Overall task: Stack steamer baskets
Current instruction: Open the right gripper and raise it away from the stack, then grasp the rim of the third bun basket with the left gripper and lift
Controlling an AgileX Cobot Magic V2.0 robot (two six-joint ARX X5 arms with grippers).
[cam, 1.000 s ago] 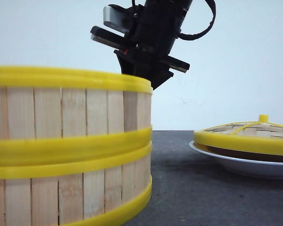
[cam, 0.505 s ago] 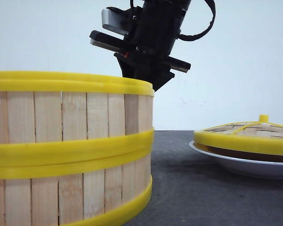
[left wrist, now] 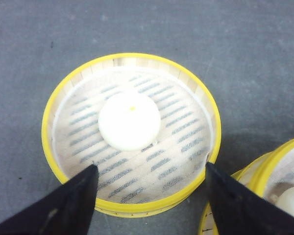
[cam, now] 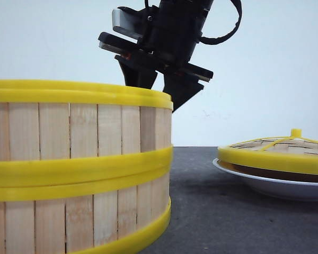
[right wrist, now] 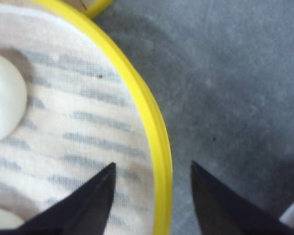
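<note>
Opening over the stack (cam: 79, 164), the right gripper (cam: 155, 87) now has its jaws spread astride the top basket's rim (right wrist: 154, 137); half a second ago they were together, so that basket looks released. The left gripper (left wrist: 149, 198) hovers spread over a third basket (left wrist: 132, 132) holding a bun (left wrist: 129, 121), probably next. Well right, the lid (cam: 275, 151) rests on a plate (cam: 270, 185), clear of the work.

Below the right gripper (cam: 158, 87), two stacked steamer baskets (cam: 79, 164) sit; the lidded plate (cam: 265, 185) lies to its right.
</note>
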